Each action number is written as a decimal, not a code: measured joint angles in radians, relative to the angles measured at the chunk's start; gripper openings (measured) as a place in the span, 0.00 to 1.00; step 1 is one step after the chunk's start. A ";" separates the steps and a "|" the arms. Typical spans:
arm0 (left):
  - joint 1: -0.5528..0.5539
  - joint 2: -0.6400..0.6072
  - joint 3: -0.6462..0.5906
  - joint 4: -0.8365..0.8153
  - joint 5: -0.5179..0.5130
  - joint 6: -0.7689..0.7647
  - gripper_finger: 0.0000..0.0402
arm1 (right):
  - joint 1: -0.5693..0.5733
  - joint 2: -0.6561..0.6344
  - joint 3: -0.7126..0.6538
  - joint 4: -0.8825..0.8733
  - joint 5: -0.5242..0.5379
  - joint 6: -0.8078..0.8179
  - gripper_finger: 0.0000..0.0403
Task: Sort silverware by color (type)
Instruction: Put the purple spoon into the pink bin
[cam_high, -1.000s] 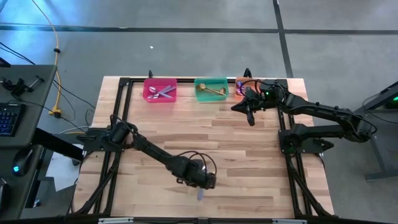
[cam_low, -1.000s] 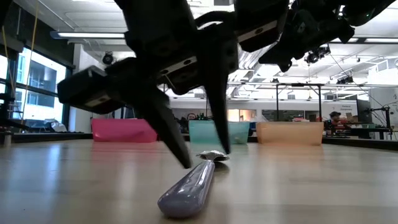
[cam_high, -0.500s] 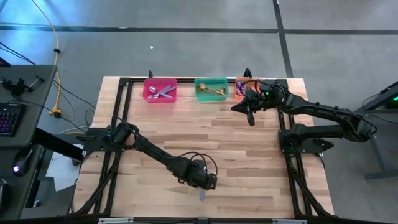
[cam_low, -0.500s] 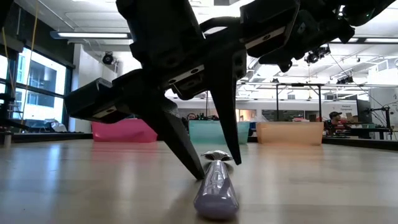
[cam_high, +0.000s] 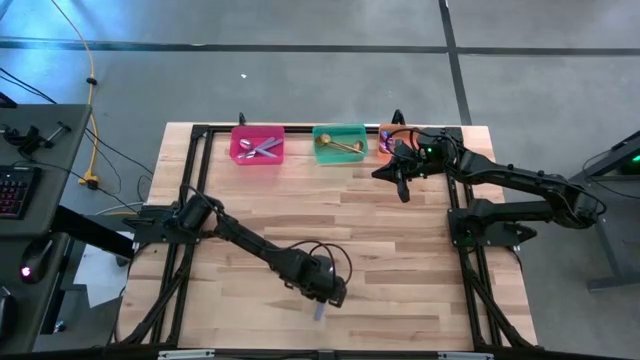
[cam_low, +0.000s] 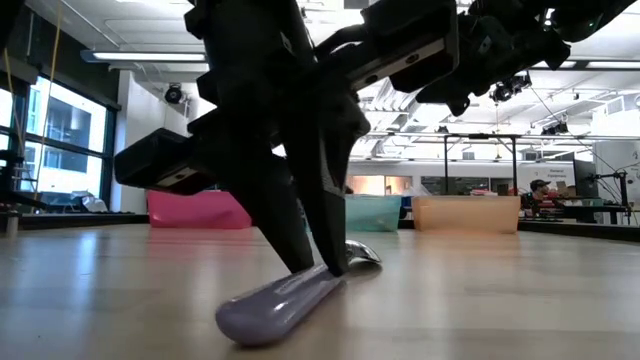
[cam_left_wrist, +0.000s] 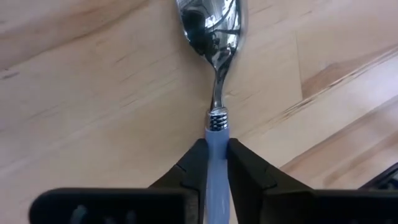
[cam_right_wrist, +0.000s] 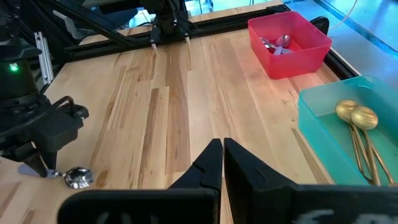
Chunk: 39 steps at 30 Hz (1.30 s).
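Left pincer (cam_left_wrist: 216, 163) clamped on the pale handle of a spoon (cam_left_wrist: 212, 37) lying on the desk (cam_high: 400, 280). Best lift straight up, keeping squeeze even so the thin handle doesn't twist out. Spoon's bowl juts just ahead of the fingertips. Right pincer (cam_right_wrist: 217, 158) clenched, empty, waiting by the orange bin (cam_high: 384, 135).

Light wood-plank desk (cam_high: 380, 250), black frame along its edges, pink bin (cam_high: 257, 146), green bin (cam_high: 340, 143), orange bin (cam_high: 385, 140) in a far-edge row, lavender-handled spoon (cam_high: 320, 311) lying near front edge.
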 joint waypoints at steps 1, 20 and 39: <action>0.003 -0.003 0.000 0.000 0.012 0.009 0.09 | 0.000 0.000 0.000 0.000 0.000 0.000 0.00; 0.026 -0.041 -0.005 -0.024 0.030 0.091 0.01 | 0.000 0.000 0.000 0.000 0.000 -0.001 0.00; 0.046 -0.078 -0.004 -0.023 0.039 0.117 0.00 | 0.000 0.000 0.000 0.001 0.000 -0.008 0.00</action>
